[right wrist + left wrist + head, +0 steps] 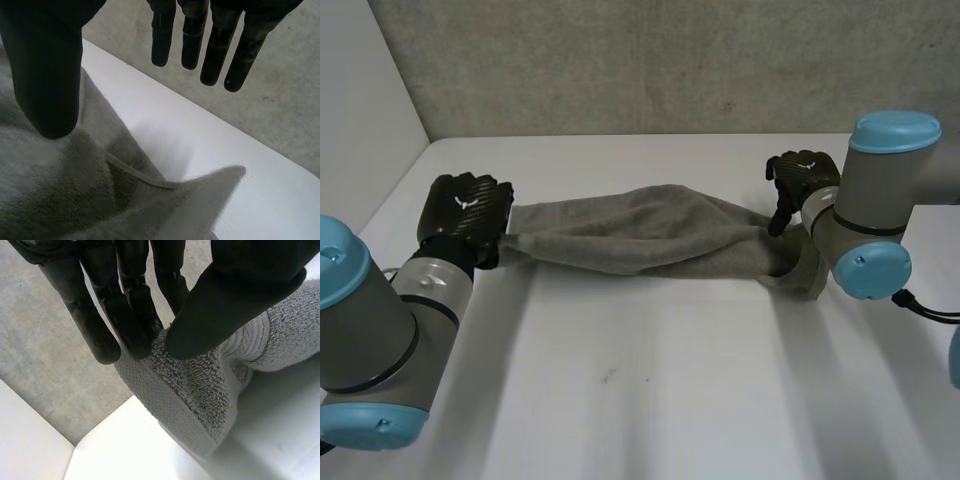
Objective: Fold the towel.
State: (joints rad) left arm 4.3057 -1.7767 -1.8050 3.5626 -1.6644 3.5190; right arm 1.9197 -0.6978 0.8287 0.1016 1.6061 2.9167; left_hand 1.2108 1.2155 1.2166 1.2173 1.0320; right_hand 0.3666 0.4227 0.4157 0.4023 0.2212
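Your left hand (468, 212) has the towel (650, 238). In the left wrist view, its straight fingers (127, 322) and thumb (235, 300) pinch the hemmed end between them. The towel is grey and bunched into a long roll. It runs across the far part of the white surface (650, 390), from the left hand to the right hand (802, 178). Your right hand is wide open, with fingers (216, 50) straight, well apart from the thumb (47, 85) and gripping nothing. The towel's right end lies rumpled under that palm, beside the thumb, with one corner poking out below the fingertips. You can't tell if the thumb touches the cloth. In the head view that end bunches against the right wrist.
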